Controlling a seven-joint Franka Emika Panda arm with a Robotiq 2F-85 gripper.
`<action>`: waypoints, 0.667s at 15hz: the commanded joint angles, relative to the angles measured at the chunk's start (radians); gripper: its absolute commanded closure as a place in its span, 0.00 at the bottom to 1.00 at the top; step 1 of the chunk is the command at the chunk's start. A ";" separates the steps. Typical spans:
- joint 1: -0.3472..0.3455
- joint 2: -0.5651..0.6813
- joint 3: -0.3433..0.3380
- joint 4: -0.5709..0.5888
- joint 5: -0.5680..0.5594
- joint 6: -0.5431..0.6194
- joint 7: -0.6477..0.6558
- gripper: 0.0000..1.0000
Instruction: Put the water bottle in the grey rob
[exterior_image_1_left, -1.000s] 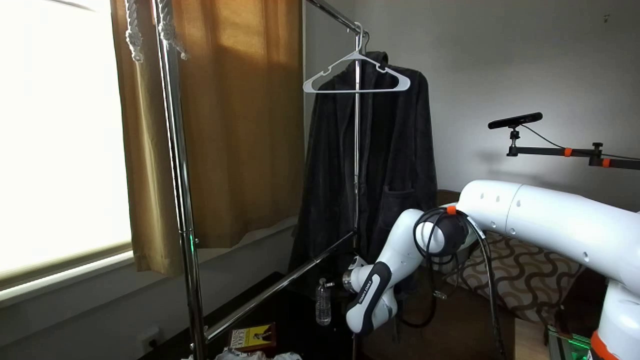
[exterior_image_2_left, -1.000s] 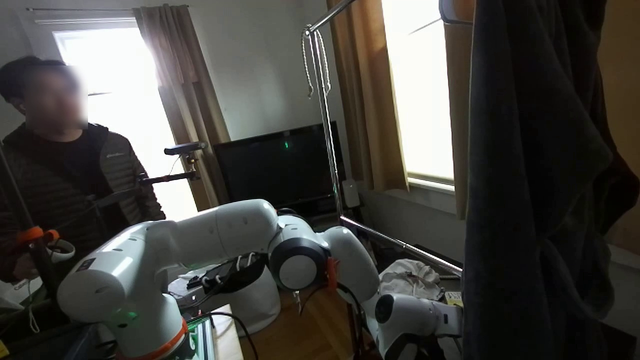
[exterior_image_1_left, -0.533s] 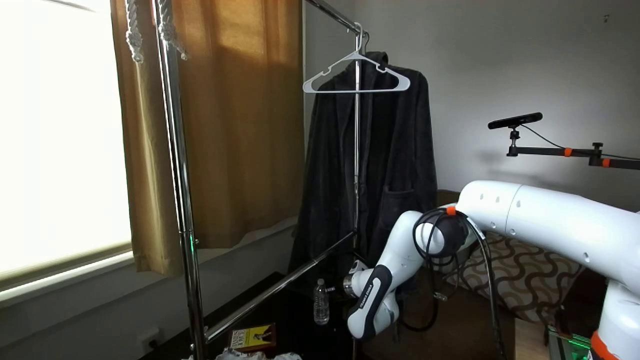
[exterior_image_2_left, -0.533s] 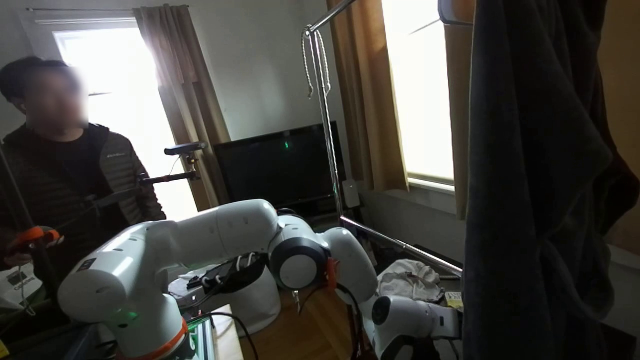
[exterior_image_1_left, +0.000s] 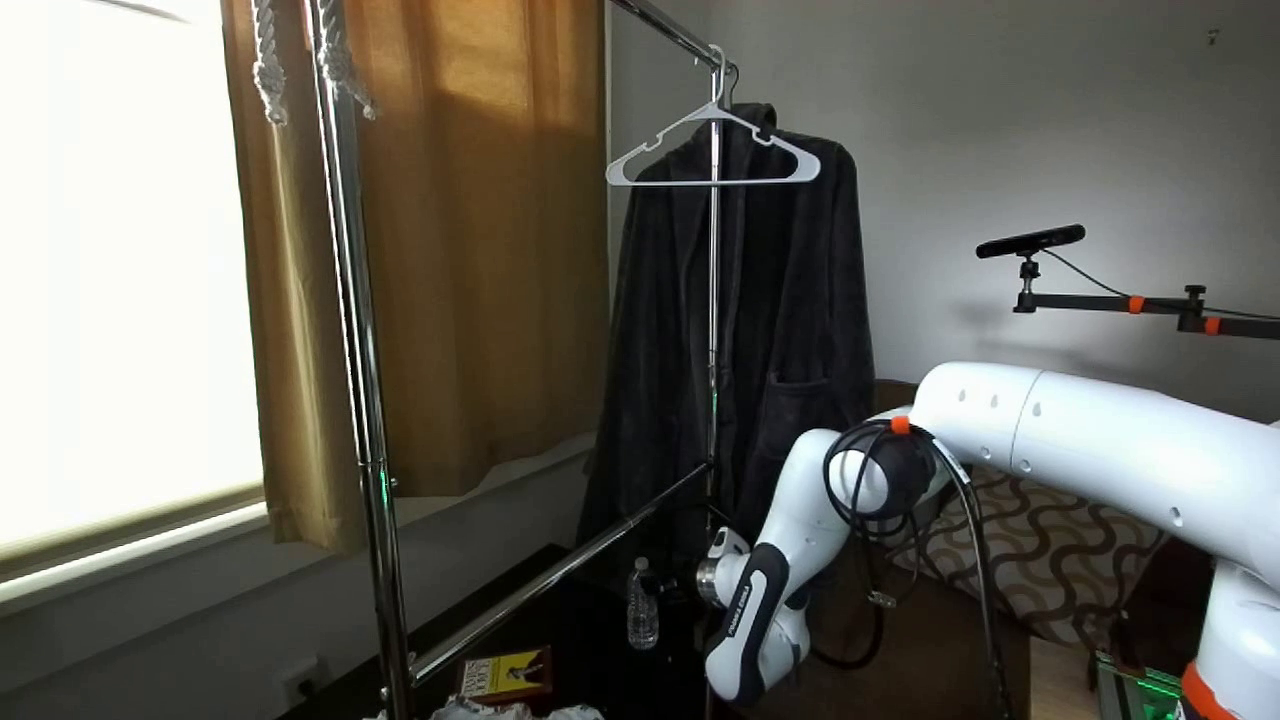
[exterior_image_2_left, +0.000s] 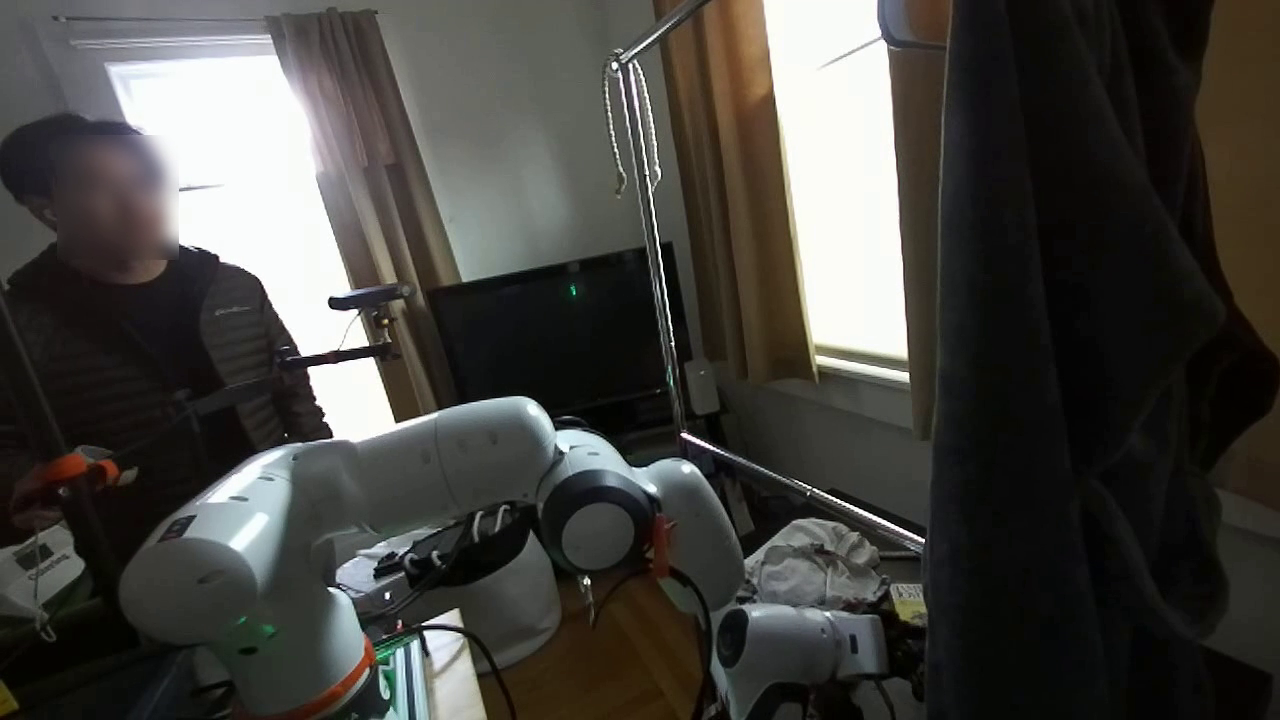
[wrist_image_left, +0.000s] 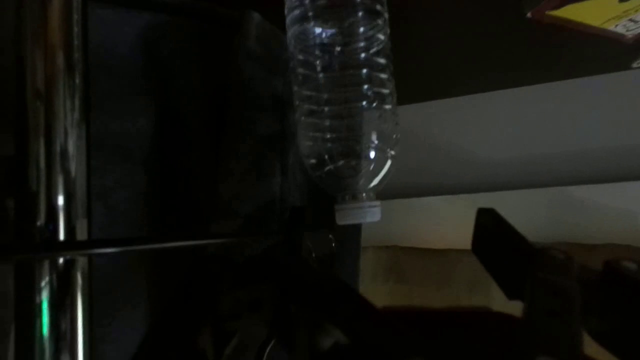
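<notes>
Evidently nothing is held by the gripper (wrist_image_left: 400, 242): in the wrist view its fingers (wrist_image_left: 500, 257) are seen spread wide, with no object pinched between them.

Nearest to it is found the bottle (exterior_image_1_left: 642, 608), shown upright in an exterior view. It can be judged light and thin-walled, though how far it is filled cannot be told. Its ribbed sides are likely to be dented by a hard squeeze, and the smooth plastic may slip if too little force is applied; by a sideways knock it could be tipped. A hold is best taken on the shoulder just under the cap (wrist_image_left: 358, 212), where more stiffness is to be expected.

As for position, the bottle seems to be placed just beyond the fingertips and is not gripped by them. In the wrist view the cap is lined up with the gap, nearer to the finger at the left of that view. In an exterior view the gripper's level is roughly matched by the bottle's upper part; whether the two are touching cannot be told.

Farther out, the robe (exterior_image_1_left: 750, 340) is hung from the rack (exterior_image_1_left: 351, 260), and its pocket (exterior_image_1_left: 797, 410) is seen higher than the bottle, so a lift will probably be called for once it has been secured.
</notes>
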 joint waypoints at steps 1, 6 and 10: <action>0.005 -0.002 -0.012 0.004 0.016 0.002 -0.004 0.08; 0.023 0.016 -0.031 0.074 0.053 -0.031 -0.046 0.00; 0.030 0.016 -0.040 0.129 0.053 -0.090 -0.070 0.00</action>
